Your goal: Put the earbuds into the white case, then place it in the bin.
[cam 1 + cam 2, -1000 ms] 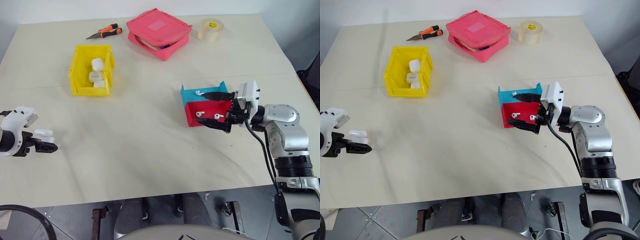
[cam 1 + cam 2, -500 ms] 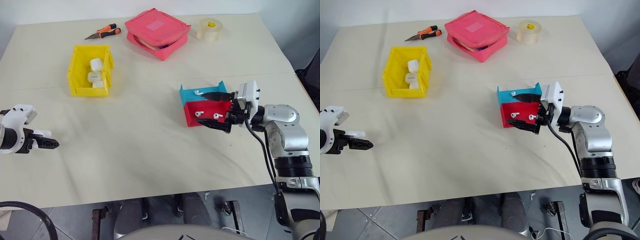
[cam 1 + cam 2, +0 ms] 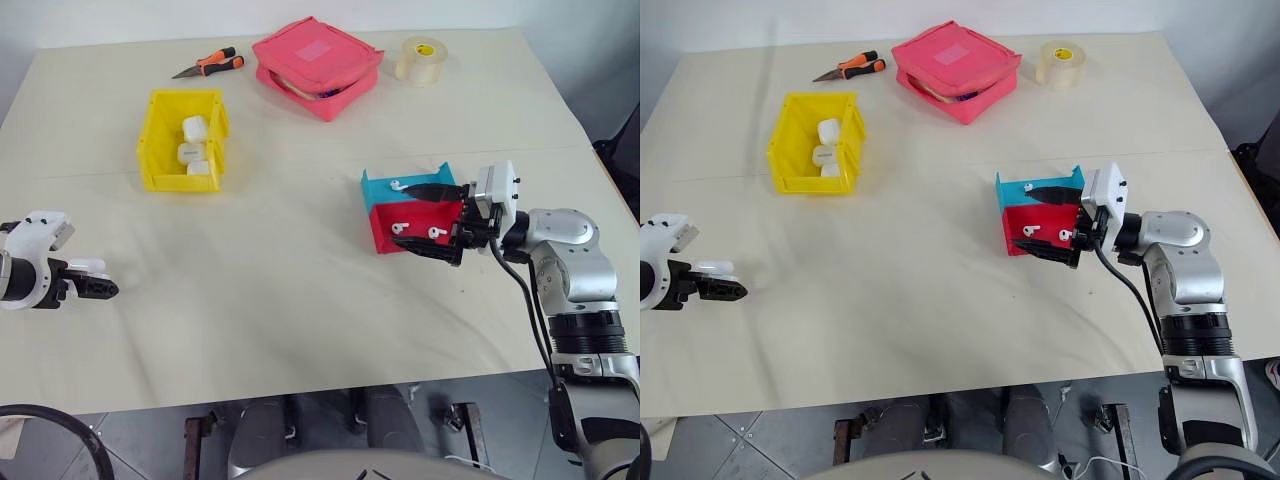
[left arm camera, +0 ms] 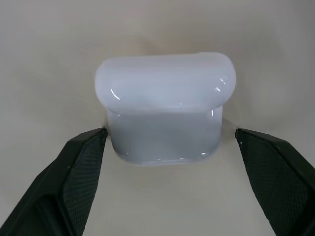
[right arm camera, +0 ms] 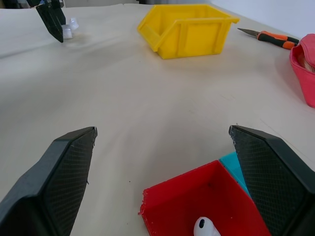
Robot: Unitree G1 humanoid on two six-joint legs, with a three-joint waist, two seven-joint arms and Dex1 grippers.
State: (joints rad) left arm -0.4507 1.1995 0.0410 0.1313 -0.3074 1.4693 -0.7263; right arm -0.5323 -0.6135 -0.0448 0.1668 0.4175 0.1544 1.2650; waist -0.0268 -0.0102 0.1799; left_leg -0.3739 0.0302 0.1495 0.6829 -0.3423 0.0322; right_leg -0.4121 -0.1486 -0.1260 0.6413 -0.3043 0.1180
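Observation:
A glossy white case (image 4: 165,98) rests on the table at the far left. My left gripper (image 4: 169,135) is open around it, one finger on each side with a thin gap. At the right, several tiny white earbuds lie in two small trays: one (image 3: 397,184) in the blue tray (image 3: 378,186) and two (image 3: 401,227) in the red tray (image 3: 385,238). My right gripper (image 3: 427,220) is open and level, its fingers straddling these trays. The yellow bin (image 3: 160,150) stands at the back left with three white cases (image 3: 191,152) inside.
A pink zip pouch (image 3: 316,66), a roll of clear tape (image 3: 420,59) and orange-handled pliers (image 3: 211,64) lie along the far edge. A wide stretch of bare table lies between the two grippers. The near table edge runs well below both.
My left wrist has turned a little over the white case, so less of the case shows beside its finger. The right arm and the trays have not moved.

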